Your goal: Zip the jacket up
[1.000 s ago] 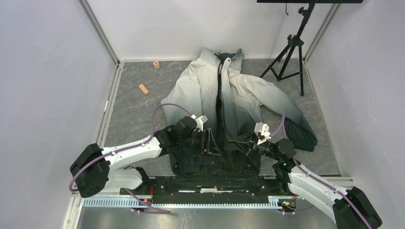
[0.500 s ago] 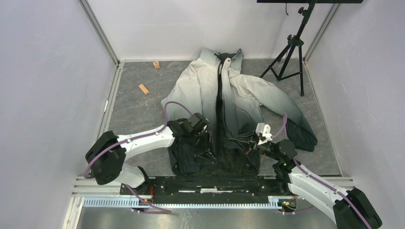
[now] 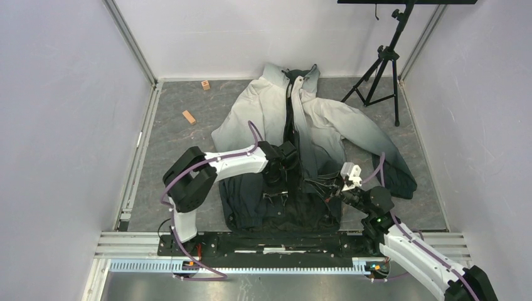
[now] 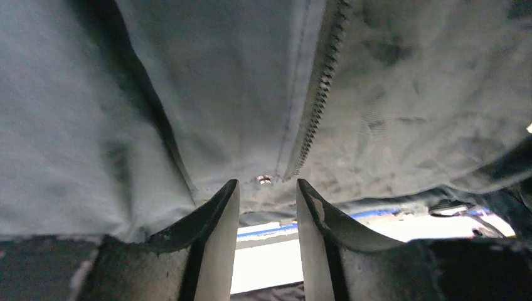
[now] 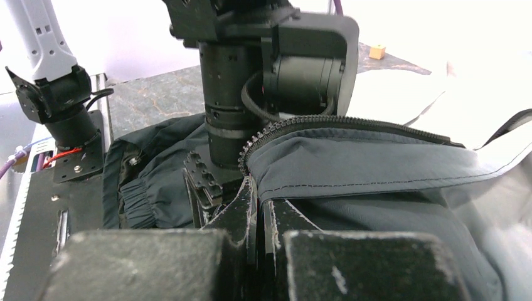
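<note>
From my station I count one long-sleeved fabric jacket (image 3: 317,122), pale grey fading to black, with one dark centre zipper (image 3: 290,135). There is one grey marbled counter (image 3: 169,157). On it lie two small tan wooden pieces: one oblong block (image 3: 189,116) and one cube-like block (image 3: 205,84). I see one black tripod stand (image 3: 384,59). I have two white robot arms, one left arm (image 3: 232,163) and one right arm (image 3: 414,248). That gives two black grippers, one left gripper (image 3: 275,197) and one right gripper (image 3: 315,184). Each carries two fingers (image 4: 213,219), four in all.
</note>
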Robot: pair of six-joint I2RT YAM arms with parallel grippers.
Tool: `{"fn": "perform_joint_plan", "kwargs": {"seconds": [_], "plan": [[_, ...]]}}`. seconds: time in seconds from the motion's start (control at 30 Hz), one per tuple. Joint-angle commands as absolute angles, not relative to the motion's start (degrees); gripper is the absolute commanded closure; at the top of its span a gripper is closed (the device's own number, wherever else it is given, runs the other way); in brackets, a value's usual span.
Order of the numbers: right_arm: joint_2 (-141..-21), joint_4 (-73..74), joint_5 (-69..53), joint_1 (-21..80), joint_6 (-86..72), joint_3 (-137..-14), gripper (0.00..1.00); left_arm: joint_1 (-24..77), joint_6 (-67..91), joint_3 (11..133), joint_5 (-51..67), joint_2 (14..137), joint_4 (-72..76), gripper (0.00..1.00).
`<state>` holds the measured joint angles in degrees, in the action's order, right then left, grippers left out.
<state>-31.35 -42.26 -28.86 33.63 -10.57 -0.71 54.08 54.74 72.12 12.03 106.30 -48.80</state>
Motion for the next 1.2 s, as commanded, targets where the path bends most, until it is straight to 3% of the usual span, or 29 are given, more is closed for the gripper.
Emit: {"fn": "perform_joint_plan", "kwargs": {"seconds": [0.0, 0.3, 0.6, 0.73, 1.17], "plan": [[-28.37, -42.11, -26.33, 33.65, -9.54, 13.59, 1.00, 54.40, 52.46, 76.73, 7.43, 108.74, -54.05, 0.54], [-27.79, -42.01, -26.38, 33.66, -9.58, 13.68, 1.00, 54.40, 52.21, 78.16, 6.22, 112.15, -54.01, 0.53], [-27.12, -41.73, -26.13, 33.66, -9.61, 13.96, 1.00, 54.45, 52.29, 78.96, 5.67, 113.16, -52.60, 0.40], [-27.08, -41.58, -25.93, 33.64, -9.66, 13.93, 1.00, 54.49, 53.16, 77.08, 6.24, 113.57, -50.04, 0.39], [-27.53, -40.76, -25.71, 33.66, -9.66, 13.46, 1.00, 54.49, 50.90, 74.51, 3.55, 113.21, -48.84, 0.61]]}}
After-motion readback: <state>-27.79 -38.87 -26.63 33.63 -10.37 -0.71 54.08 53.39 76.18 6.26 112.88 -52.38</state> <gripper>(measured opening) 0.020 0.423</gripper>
